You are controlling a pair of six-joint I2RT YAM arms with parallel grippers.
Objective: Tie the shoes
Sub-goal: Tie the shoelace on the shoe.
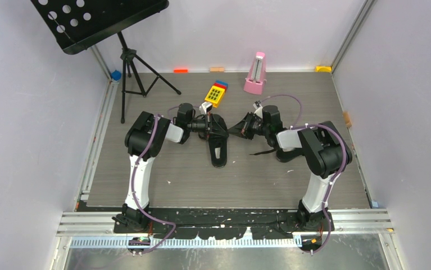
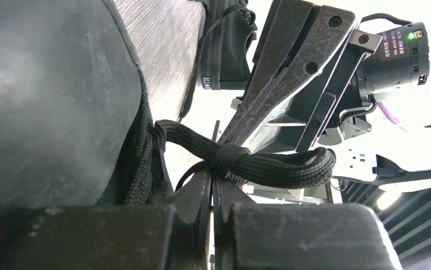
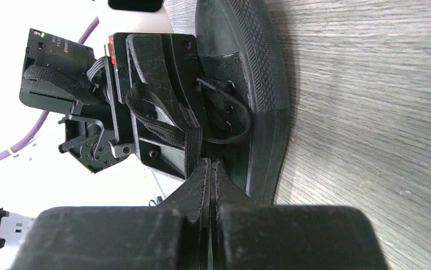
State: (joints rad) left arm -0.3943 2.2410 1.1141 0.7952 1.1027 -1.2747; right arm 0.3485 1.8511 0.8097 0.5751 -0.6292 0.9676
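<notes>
From up top I see one shoe (image 1: 218,147) lying on the grey table (image 1: 162,169) about mid-width, its heel toward the arm bases and its toe toward the far wall, and both arms are folded in over its front half. On my left wrist feed the left gripper (image 2: 214,183) has its fingers pressed together, pinching the lace (image 2: 269,163) right at the spot where one strand wraps around a doubled loop; that loop sticks out flat to the right, and the other end runs back to the eyelets beside the big blurred toe cap filling the left of the feed. On my right wrist feed the right gripper (image 3: 209,169) is also pressed tight, nipping a flat strand that drops straight into its tips, with a loop arching above it across the face of the opposite gripper and short lengths running to the eyelets by the ribbed rubber toe. The two grippers face each other, nearly touching, over the lacing. The second shoe (image 1: 285,156) sits on the table partly under the right forearm, a loose lace end trailing to its left. Further back stand a pink metronome (image 1: 255,73), a yellow toy keypad (image 1: 216,94) and a black music stand (image 1: 98,19)
</notes>
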